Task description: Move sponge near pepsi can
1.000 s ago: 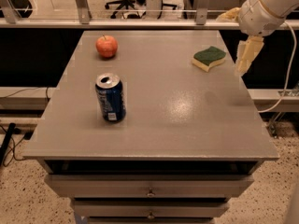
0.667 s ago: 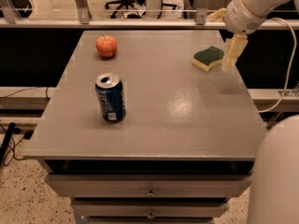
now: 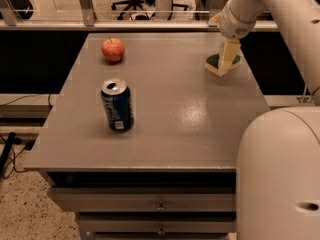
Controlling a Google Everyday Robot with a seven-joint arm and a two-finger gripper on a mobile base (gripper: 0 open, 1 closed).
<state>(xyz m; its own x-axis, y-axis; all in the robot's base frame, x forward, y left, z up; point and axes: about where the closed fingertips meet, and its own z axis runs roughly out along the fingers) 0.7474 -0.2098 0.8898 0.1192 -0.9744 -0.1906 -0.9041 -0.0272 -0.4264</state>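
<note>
The sponge (image 3: 213, 63), dark green on top with pale yellow foam below, lies flat near the far right edge of the grey table (image 3: 190, 119). My gripper (image 3: 228, 63) hangs from the white arm directly over the sponge, covers its middle and is still a little above it. The pepsi can (image 3: 117, 105), blue with a silver top, stands upright on the left half of the table, well apart from the sponge and nearer the front.
A red apple (image 3: 113, 49) sits at the far left of the table, behind the can. My white arm link (image 3: 280, 174) fills the lower right corner. Drawers (image 3: 160, 204) sit under the tabletop. A glass rail (image 3: 150, 19) runs behind the table.
My gripper has moved left from beside the table's right edge to directly over the sponge. The sponge, can and apple have not moved.
</note>
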